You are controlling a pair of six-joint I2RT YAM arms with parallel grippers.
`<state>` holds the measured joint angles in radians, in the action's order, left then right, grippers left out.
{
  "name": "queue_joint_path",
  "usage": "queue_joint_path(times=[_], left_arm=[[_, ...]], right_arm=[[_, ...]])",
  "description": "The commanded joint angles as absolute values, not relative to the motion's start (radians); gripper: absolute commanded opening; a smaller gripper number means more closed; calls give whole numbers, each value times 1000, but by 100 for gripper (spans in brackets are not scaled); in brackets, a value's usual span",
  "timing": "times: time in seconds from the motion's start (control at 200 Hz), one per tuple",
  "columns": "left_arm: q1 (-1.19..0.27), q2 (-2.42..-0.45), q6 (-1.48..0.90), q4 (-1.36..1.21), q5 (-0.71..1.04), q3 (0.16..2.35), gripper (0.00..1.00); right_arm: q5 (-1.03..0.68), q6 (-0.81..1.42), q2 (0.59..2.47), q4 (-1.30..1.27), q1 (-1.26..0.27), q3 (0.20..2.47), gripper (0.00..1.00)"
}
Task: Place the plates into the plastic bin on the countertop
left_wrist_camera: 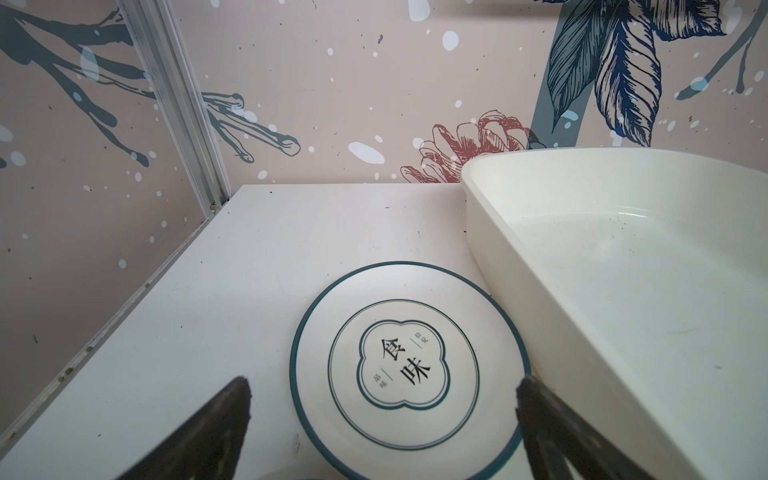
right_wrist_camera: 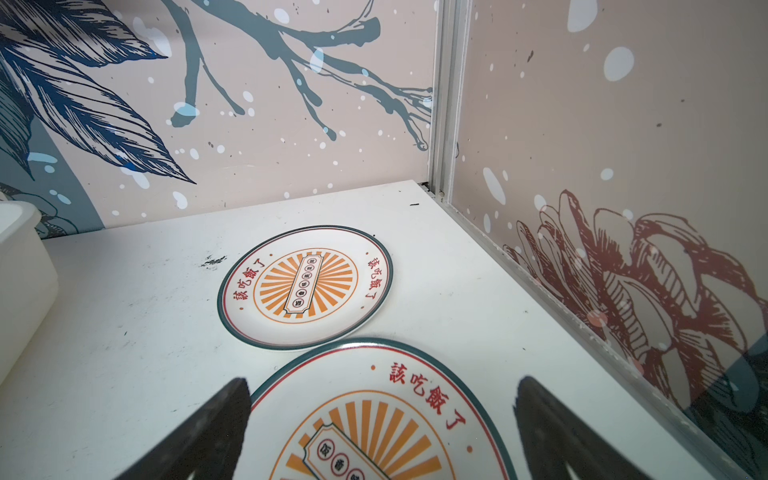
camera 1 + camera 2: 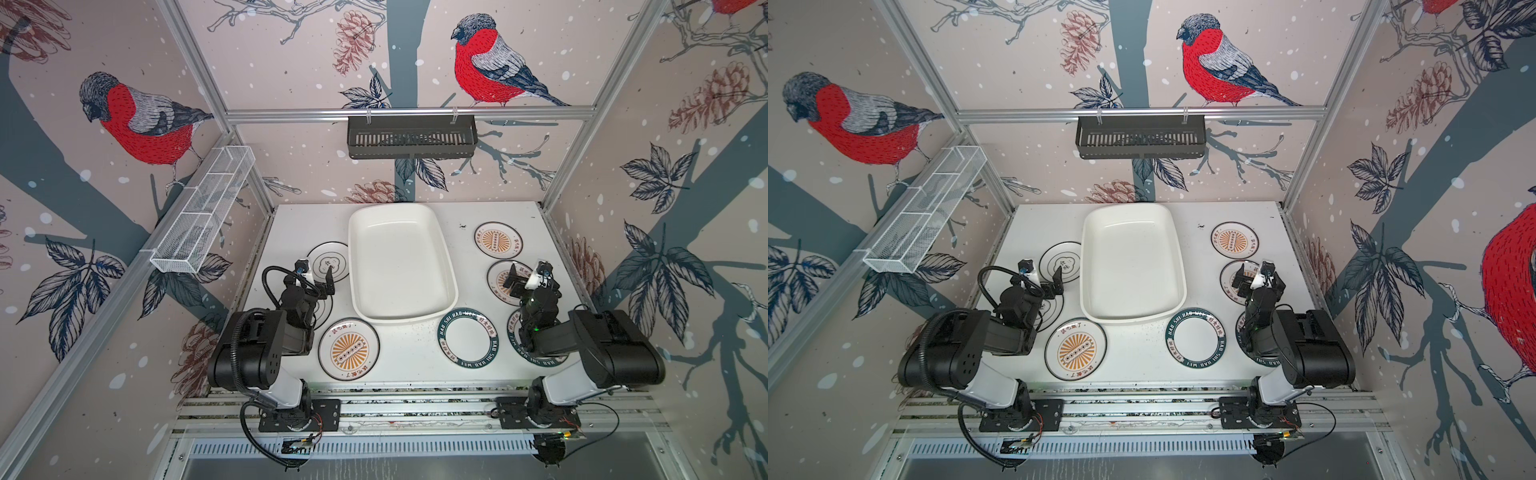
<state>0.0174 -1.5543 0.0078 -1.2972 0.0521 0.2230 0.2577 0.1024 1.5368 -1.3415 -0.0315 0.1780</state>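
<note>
Plates [image 3: 349, 350] flat on tabletop [image 3: 409, 357] beside plastic bin [image 3: 399, 266]; left tool [image 1: 382, 386], right tool [image 2: 382, 386] spread wide above plates.

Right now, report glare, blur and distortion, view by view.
In both top views, wide-angle bending makes the aluminium posts splay, and the plastic bin floor shows a soft sheen. Left wrist view: left claw tips blurred dark, thin-rimmed plate crisp, a bright streak on the bin. Right wrist view: right claw tips blurred, far sunburst plate sharp, near sunburst plate cropped.
</note>
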Motion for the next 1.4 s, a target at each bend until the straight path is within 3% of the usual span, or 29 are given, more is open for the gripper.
queue_joint_path(times=[0.0,0.986,1.241,1.391], left_arm=[[18,-1554,11,-1315,57,225,99],[18,-1503,19,-1315,77,206,99],[18,-1364,21,-1024,147,292,99],[17,-1268,10,-817,177,359,99]], right_arm=[[267,99,1537,-1362,-32,183,100],[263,100,1537,-1361,-30,183,99],[332,123,1518,-1366,-34,173,99],[366,132,1394,-1147,-34,238,99]])
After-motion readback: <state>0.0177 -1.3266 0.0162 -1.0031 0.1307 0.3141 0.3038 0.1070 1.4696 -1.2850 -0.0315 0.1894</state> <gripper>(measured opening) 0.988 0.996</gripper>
